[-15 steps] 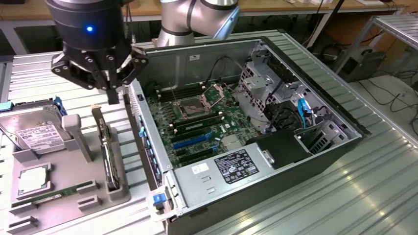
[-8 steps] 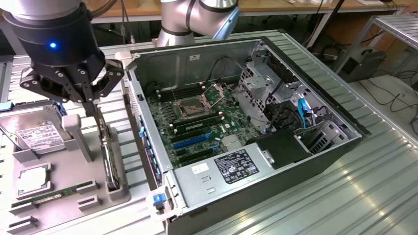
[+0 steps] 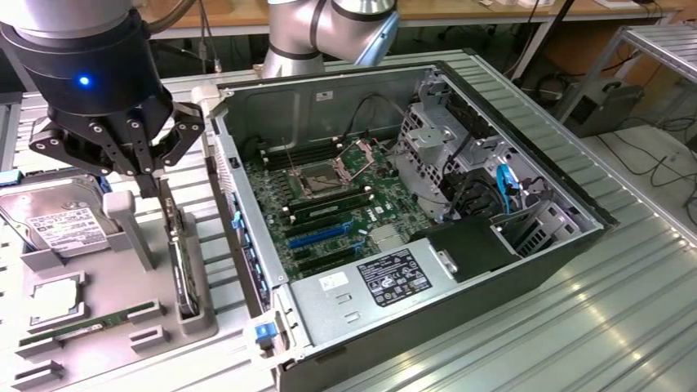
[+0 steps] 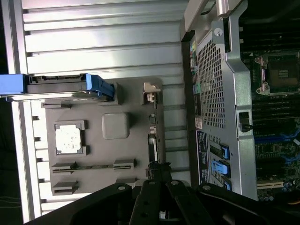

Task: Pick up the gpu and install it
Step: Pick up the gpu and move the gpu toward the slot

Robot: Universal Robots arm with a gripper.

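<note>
Well, my gripper [image 3: 156, 178] [image 4: 157, 169] has its fingers pressed together, holding nothing, above the graphics card [image 3: 182, 269] [image 4: 153, 140] near one end. The card stands on edge directly below me, seated in a narrow slot of the grey holder tray [image 3: 109, 278] [image 4: 93, 152], and most of its length runs away from my fingertips along that slot. A grey post [image 3: 142, 237] of the tray rises just beside my fingers.

Further out on the same tray, away from the computer, lie a memory stick [image 3: 93, 322] [image 4: 93, 166] in its cradle, a square processor chip [image 3: 55, 298] [image 4: 69, 139] in a pocket, and a hard drive [image 3: 60, 220] with a white label.

On my other side, toward the exterior view's right, an open computer case [image 3: 544, 253] [image 4: 215, 84] lies just beside the tray. Inside it I see the green motherboard [image 3: 326, 204] with its blue slots and the power supply [image 3: 376, 282] with a black label. Tray and case both sit on a slatted metal table [image 3: 610, 327] [image 4: 103, 42].
</note>
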